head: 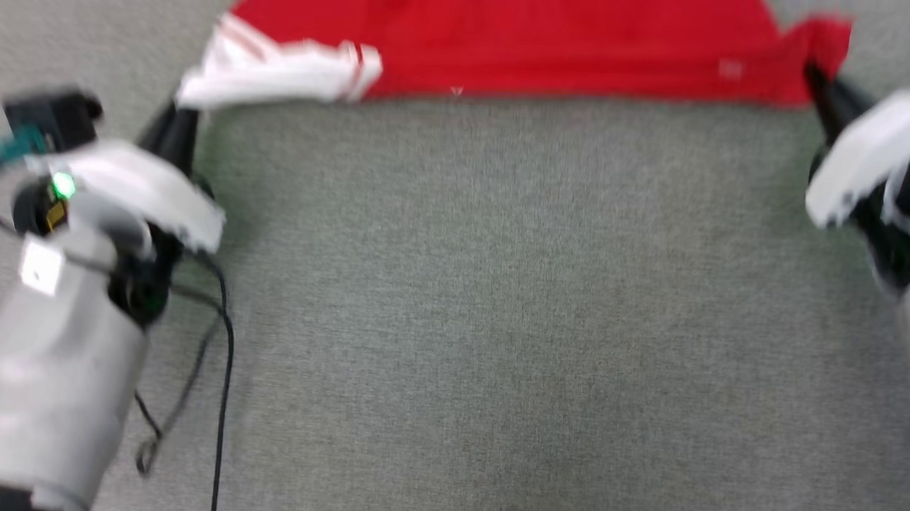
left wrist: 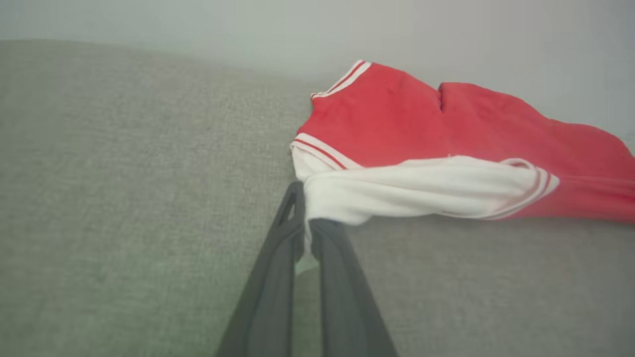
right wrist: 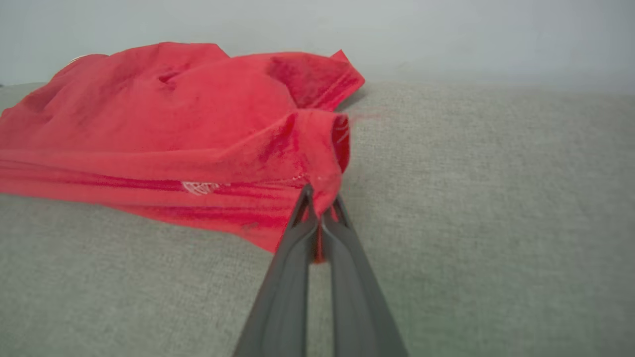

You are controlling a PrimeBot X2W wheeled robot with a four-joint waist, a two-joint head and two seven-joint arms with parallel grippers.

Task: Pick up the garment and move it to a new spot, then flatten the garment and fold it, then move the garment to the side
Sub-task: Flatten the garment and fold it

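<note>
Head view: we see the red jersey T-shirt (head: 511, 35) lying across the far part of the grey cloth surface (head: 498, 326). The left gripper (head: 178, 124) is at its white sleeve (head: 279, 71) and the right gripper (head: 819, 87) at the opposite red corner.
Left wrist view: our fingers are pinched together on bunched sleeve fabric.
Right wrist view: our fingers are closed on the red corner (right wrist: 330, 163), and the shirt lies rumpled beyond it.

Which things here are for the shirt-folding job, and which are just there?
For the job:
- red T-shirt
- left gripper, jaws shut on its white sleeve
- right gripper, jaws shut on a red corner of the shirt

Just there:
- grey fabric surface, under everything
- loose black cable
</note>
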